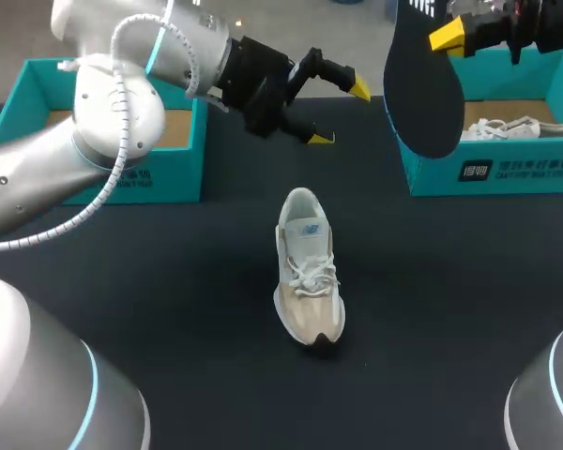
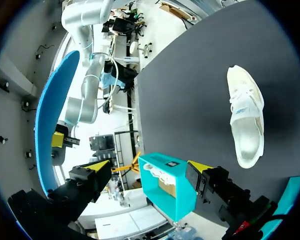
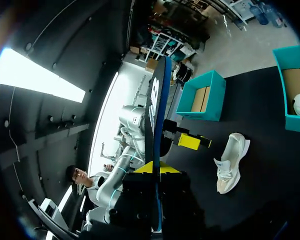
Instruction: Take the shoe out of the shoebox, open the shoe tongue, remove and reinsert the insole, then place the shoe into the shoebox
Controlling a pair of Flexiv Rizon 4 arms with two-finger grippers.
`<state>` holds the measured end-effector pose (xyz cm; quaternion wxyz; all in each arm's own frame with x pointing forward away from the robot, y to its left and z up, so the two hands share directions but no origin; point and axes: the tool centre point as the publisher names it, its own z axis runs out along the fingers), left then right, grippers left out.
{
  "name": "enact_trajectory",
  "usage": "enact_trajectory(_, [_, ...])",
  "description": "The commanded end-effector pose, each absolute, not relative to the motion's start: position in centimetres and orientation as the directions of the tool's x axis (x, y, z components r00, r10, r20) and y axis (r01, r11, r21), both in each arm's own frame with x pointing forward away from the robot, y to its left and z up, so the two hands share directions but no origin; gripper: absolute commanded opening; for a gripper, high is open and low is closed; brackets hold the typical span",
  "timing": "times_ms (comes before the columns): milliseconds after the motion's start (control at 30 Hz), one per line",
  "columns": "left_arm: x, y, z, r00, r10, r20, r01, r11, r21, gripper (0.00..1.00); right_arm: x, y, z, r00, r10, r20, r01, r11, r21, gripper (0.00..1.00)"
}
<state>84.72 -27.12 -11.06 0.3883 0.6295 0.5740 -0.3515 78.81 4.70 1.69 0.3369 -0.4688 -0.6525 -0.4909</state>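
Nearest us, the shoe (image 1: 308, 272) stands upright on the table (image 1: 169, 300) with its toe towards us, and nothing touches it. That is our main worry. If the insole is pushed in while the shoe is unheld, we expect the shoe to slide or tip onto its side. The laces look tied across the opening, so the insole's tip may catch on the tongue and buckle.

Beyond the shoe, our left gripper (image 1: 341, 114) hangs above the table with its fingers spread and nothing between them. It is well apart from the shoe, too far to steady it.

Farther off, our right gripper (image 1: 455, 33) is clamped on the side edge of the insole (image 1: 424, 84) near mid-length, and the rest is free above and below it. Held that way, it could swing or slip out on the way down.

At the far edge stand the left box (image 1: 122, 178) and the right box (image 1: 488, 173), the latter with a second shoe (image 1: 507, 129) inside.

The head view cuts off the insole's top and shows only one right finger. We cannot tell how far the tongue is pulled open. The box wall hides part of the second shoe.
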Motion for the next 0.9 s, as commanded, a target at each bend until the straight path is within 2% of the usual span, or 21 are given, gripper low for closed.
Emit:
enact_trajectory(33, [83.8, -26.4, -11.1, 0.096, 0.423, -0.901, 0.995, -0.021, 0.096, 1.0, 78.9, 4.8, 1.7, -0.332, 0.283, 0.9, 0.943, 0.081, 0.323, 0.0])
enact_trajectory(400, [83.9, -26.5, -11.0, 0.09, 0.401, -0.912, 0.996, -0.011, 0.094, 1.0, 78.9, 4.8, 1.7, -0.332, 0.283, 0.9, 0.943, 0.081, 0.323, 0.0])
enact_trajectory(600, [84.1, -26.2, -9.3, 0.087, 0.277, -0.957, 0.993, 0.052, 0.106, 1.0, 80.7, 4.0, -0.2, -0.226, 0.259, 0.939, 0.97, -0.026, 0.24, 0.0])
enact_trajectory(900, [83.4, -26.0, -7.8, 0.127, 0.151, -0.98, 0.987, 0.082, 0.14, 1.0, 83.4, 3.6, -1.1, -0.161, 0.251, 0.954, 0.985, -0.027, 0.173, 0.0])
